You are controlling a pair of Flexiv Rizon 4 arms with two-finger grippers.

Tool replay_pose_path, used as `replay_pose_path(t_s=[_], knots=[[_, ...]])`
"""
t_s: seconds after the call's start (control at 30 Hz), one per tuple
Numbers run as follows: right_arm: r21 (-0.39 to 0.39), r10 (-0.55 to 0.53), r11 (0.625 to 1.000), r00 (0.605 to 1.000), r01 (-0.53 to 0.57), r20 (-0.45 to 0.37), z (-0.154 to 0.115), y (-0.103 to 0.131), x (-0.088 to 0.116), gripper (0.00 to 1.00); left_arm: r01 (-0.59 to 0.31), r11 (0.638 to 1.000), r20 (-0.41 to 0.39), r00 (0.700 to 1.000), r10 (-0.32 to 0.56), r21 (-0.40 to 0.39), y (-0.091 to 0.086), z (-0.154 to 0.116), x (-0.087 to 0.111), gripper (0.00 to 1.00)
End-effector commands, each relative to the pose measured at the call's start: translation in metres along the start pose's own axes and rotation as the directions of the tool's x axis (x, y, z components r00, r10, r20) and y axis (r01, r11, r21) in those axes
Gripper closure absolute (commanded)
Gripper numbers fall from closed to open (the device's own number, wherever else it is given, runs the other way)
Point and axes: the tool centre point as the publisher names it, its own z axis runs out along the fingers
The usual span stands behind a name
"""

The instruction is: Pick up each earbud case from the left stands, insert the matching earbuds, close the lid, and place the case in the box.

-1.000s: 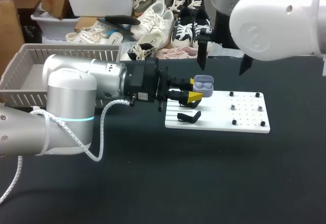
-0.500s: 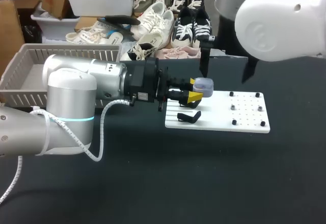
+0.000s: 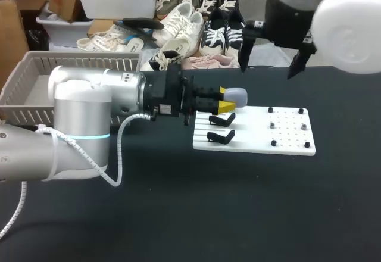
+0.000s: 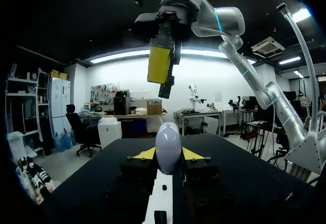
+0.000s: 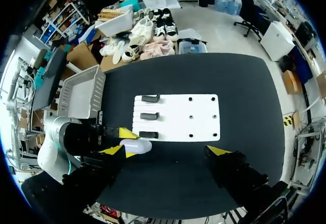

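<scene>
Head view: left hand [image 3: 227,99] is clamped on the closed lavender earbud case [image 3: 237,97], one yellow tip on each side. The case is held above the far left corner of the white board [image 3: 256,138]. Two bare black stands [image 3: 221,119] lie just beside the hand, which hides the board corner behind it. Small black pegs [image 3: 272,125] stud the board's right part. Grey slotted box [image 3: 30,89] sits on the dark worktop [image 3: 238,208] behind the left arm, well apart from the case. Right hand [image 3: 269,61] hangs high past the board's far edge, fingers wide apart.

Left wrist view: the case stands upright, pinched between both tips, board edge under it, right hand overhead.

Right wrist view: own fingers are spread over bare worktop. Three stands show, with the case just beside the end one; cannot tell if they touch.
</scene>
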Motion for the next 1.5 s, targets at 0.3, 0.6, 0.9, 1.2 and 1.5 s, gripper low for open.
replay_pose_path(t_s=[0.3, 0.6, 0.9, 1.2, 1.5], knots=[[-0.16, -0.067, 0.985, 0.998, 0.069, 0.018, -0.022, -0.026, 0.03, 0.0, -0.075, 0.973, -0.125, 0.991, 0.048, -0.219, 0.004, -0.073, -0.043, 1.0], [-0.16, -0.067, 0.985, 0.998, 0.069, 0.018, -0.022, -0.026, 0.03, 0.0, -0.138, 0.847, -0.263, 0.965, -0.003, -0.513, 0.043, -0.184, -0.057, 1.0], [-0.16, -0.067, 0.985, 0.998, 0.069, 0.018, -0.022, -0.026, 0.03, 0.0, -0.19, 0.749, -0.382, 0.92, -0.091, -0.635, 0.074, -0.252, -0.074, 1.0], [-0.16, -0.067, 0.985, 0.998, 0.069, 0.018, -0.022, -0.026, 0.03, 0.0, -0.187, 0.7, -0.456, 0.863, -0.218, -0.689, 0.103, -0.294, -0.056, 1.0], [-0.16, -0.067, 0.985, 0.998, 0.069, 0.018, -0.022, -0.026, 0.03, 0.0, -0.11, 0.682, -0.47, 0.802, -0.368, -0.723, 0.119, -0.321, -0.016, 0.86]])
